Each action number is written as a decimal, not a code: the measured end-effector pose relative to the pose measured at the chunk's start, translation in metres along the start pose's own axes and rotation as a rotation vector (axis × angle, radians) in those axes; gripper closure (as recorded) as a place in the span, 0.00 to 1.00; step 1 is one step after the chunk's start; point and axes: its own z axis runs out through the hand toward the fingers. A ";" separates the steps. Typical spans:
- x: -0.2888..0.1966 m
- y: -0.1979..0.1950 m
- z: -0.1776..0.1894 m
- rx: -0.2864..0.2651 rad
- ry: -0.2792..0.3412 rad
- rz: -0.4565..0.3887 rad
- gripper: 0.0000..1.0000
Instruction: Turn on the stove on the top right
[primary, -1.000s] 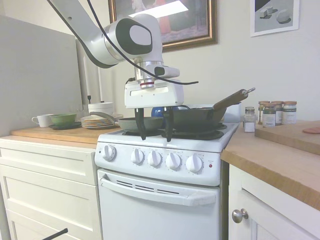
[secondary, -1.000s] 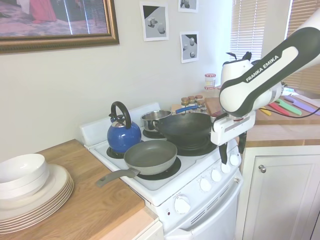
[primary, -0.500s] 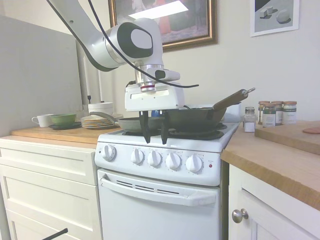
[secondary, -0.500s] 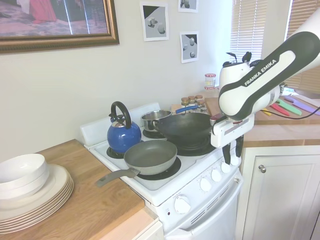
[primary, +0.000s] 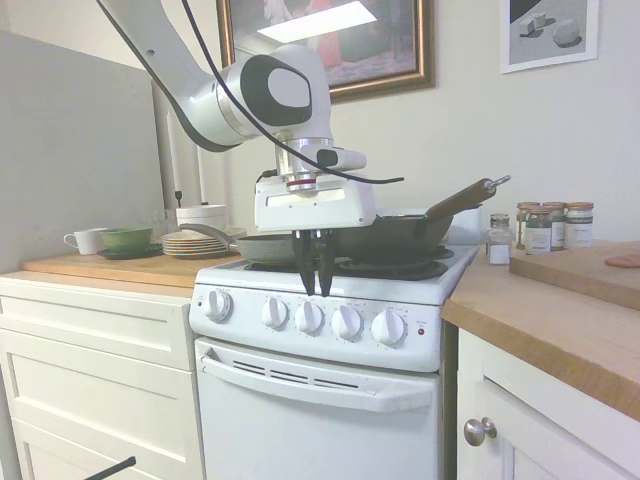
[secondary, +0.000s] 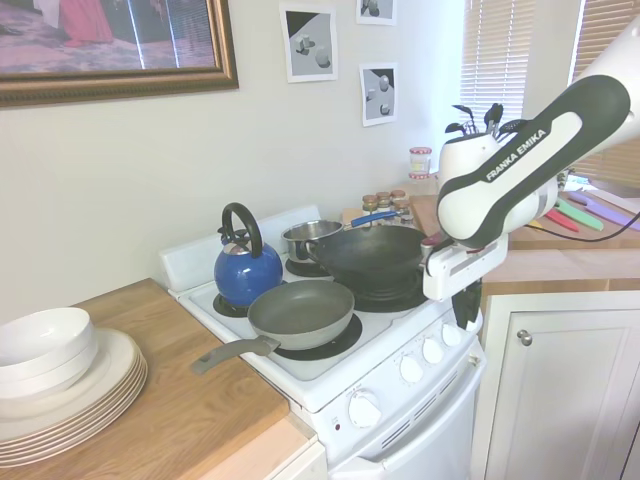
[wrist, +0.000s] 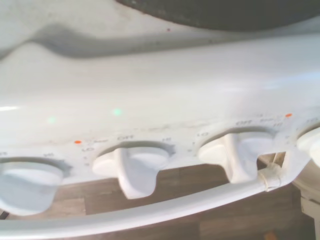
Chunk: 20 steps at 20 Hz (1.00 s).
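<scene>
A kitchen with pale walls, a gilt-framed painting (primary: 325, 45) and small prints. Butcher-block counters (primary: 560, 320) flank a compact white stove (primary: 320, 400); white panelled cabinets (primary: 95, 380) stand below, with a round metal knob on the door at 4 o'clock in the first exterior view.

The stove sits at centre. Its glossy enamel front carries five round white knobs (primary: 309, 317) in a row and a small red light (primary: 421, 331) at their right end. The wrist view shows ribbed knob grips, faint "OFF" and "LO" marks and an orange dot.

On the black burners: a dark wok (secondary: 367, 256) with a wooden handle, a grey skillet (secondary: 301, 313), a shiny blue kettle (secondary: 247, 270) and a small steel pot (secondary: 311, 238). Stacked plates and bowls (secondary: 55, 375) lie at 8 o'clock in the second exterior view; glass spice jars (primary: 548, 227) stand at 3 o'clock in the first.

The gripper (primary: 315, 289) hangs over the stove's front edge, just above the knobs, pointing down. Its dark fingers (primary: 306, 266) are nearly together, holding nothing.
</scene>
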 end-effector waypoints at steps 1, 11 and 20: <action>0.001 0.001 0.000 0.000 0.000 0.000 1.00; 0.006 0.002 0.006 0.002 0.020 -0.007 1.00; 0.009 0.000 0.022 -0.004 0.028 -0.017 1.00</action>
